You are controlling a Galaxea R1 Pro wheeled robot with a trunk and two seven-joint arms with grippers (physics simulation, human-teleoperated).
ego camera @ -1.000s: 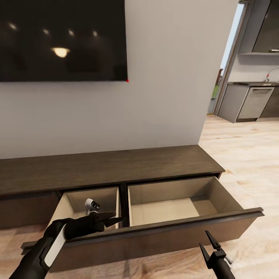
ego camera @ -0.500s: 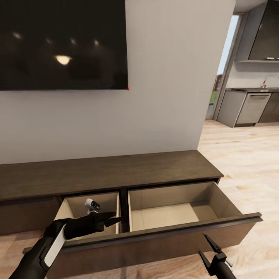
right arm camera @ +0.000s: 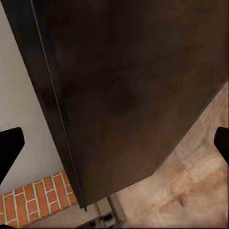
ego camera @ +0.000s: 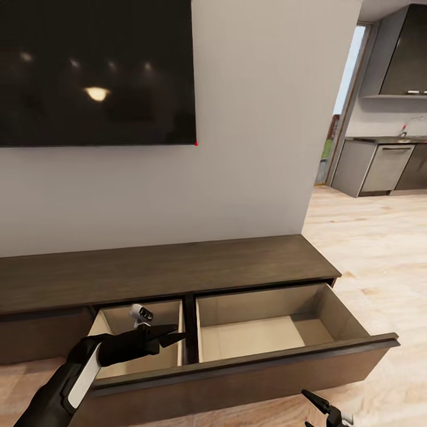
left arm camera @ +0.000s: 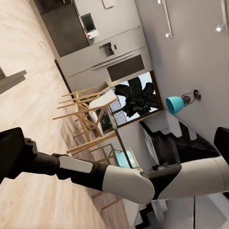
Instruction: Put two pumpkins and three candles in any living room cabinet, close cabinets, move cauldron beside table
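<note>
**One cabinet, two open compartments, two grippers nearby**

Head view: one long, low dark-brown wooden cabinet runs along the white wall under a black glossy screen. Its pull-out drawer stands open, a plain flat front with no handle and two pale beige compartments behind it, a narrow one on the left and a wide one on the right. The wide compartment has a smooth bare floor. In front of the narrow one shows a small white-and-black part of the left gripper. The left gripper hangs over the narrow compartment, its two slim black pointed fingers wide apart with nothing between them, tips reaching toward the divider. The right gripper shows at the lower edge, in front of the drawer front and apart from it; how far it is spread cannot be judged here. The floor is light wood planks; a grey kitchen lies beyond the doorway.

Left wrist view: the robot's other arm, white and black, crosses a tilted scene of pale floor, wooden chairs and grey kitchen units.

Right wrist view: the dark matte wood of the cabinet lies close ahead between two black fingertips set wide apart, holding nothing. Red brick and plank floor show beside it.
</note>
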